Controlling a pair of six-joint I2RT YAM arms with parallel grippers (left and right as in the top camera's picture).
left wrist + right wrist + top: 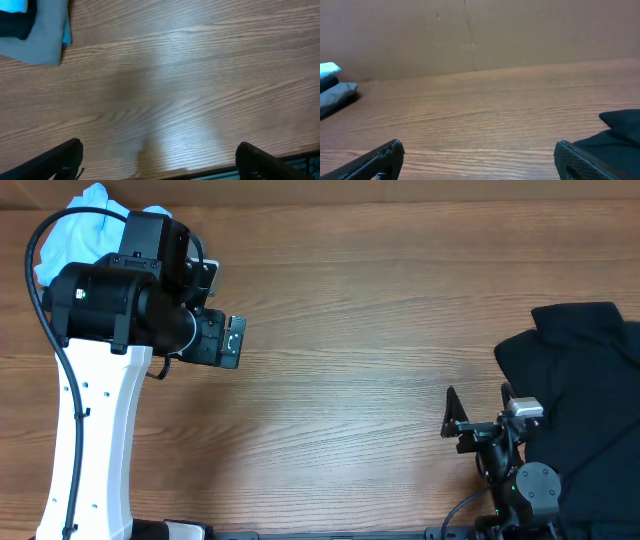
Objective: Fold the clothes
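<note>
Left fingers (55, 160) and right fingers (375, 160) both stand spread and empty over bare surface (190, 90), likely ready for the next piece. A loose black garment (615, 135) lies just beside one right finger. Far ahead of the left pair sits a pile that looks set aside: the wrist view shows its grey garment (40, 40), while overhead shows only the blue garment (95, 205).

Even warm light, soft glare on wood, slight blur
</note>
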